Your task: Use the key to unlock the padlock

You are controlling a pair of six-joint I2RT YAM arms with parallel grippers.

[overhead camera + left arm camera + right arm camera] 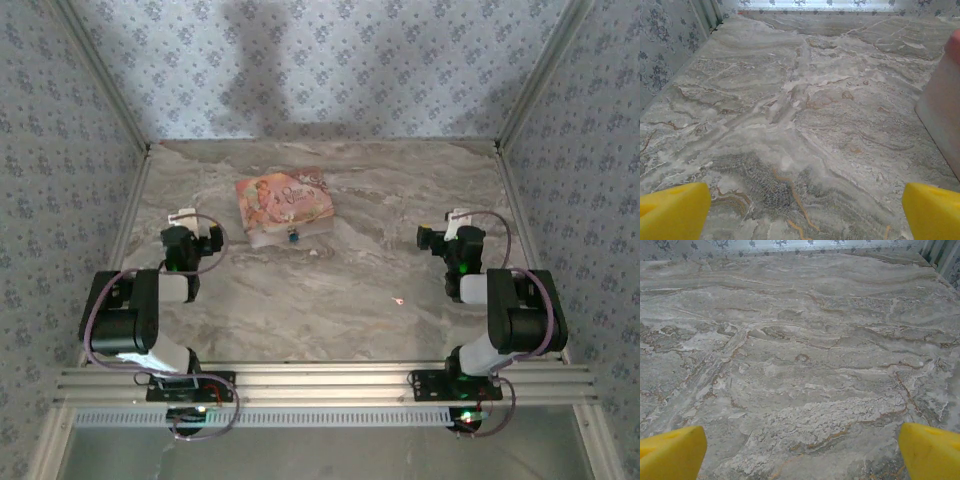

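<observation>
The padlock [293, 237] is a tiny blue lock at the front edge of a pink picture-covered box [283, 203] near the table's middle back. The key [399, 300] is a pinkish-red speck on the marble, in front of and to the right of the box. My left gripper [183, 218] rests left of the box, open, its yellow fingertips [672, 212] wide apart over bare marble. My right gripper [455, 219] sits at the right, behind the key, also open, with yellow fingertips [930, 450] spread and nothing between them.
A small white speck [314, 251] lies just in front of the box. The box's pale side [942, 107] shows at the right edge of the left wrist view. Patterned walls enclose the marble table [350, 280] on three sides.
</observation>
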